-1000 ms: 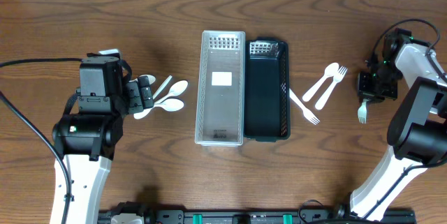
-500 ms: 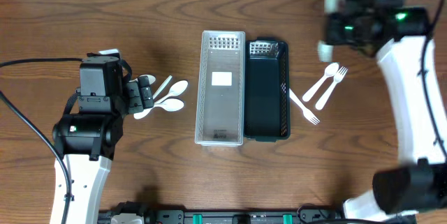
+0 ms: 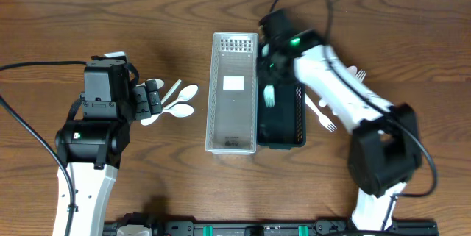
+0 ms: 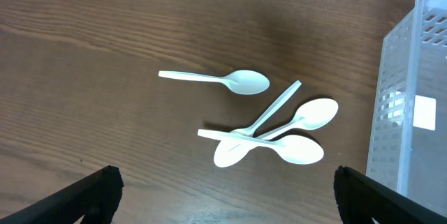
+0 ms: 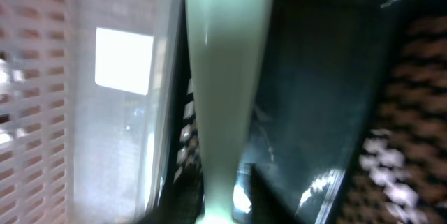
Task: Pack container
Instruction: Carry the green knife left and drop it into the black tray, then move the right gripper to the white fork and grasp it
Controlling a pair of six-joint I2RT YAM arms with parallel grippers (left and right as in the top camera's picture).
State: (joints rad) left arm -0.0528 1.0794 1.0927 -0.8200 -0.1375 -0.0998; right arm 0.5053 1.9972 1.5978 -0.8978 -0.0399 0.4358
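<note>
A white basket (image 3: 234, 93) and a black basket (image 3: 283, 111) stand side by side mid-table. My right gripper (image 3: 271, 70) is shut on a pale mint fork (image 3: 269, 95) and holds it over the black basket's left side. The blurred right wrist view shows the fork's handle (image 5: 223, 77) running down to the gripper (image 5: 225, 210) above the black basket (image 5: 321, 112), with the white basket (image 5: 63, 112) to the left. My left gripper (image 3: 151, 100) is open and empty beside several white spoons (image 3: 180, 102). The left wrist view shows the spoons (image 4: 279, 123) lying ahead of the gripper (image 4: 223, 203).
Two white forks (image 3: 346, 89) and a spoon (image 3: 321, 115) lie on the wood table right of the black basket. The white basket's wall (image 4: 412, 112) shows at the right edge of the left wrist view. A cable (image 3: 29, 67) runs along the left side.
My right arm has swung from the far right of the table, over the back, to above the black basket, carrying the fork. The left arm has not moved.
</note>
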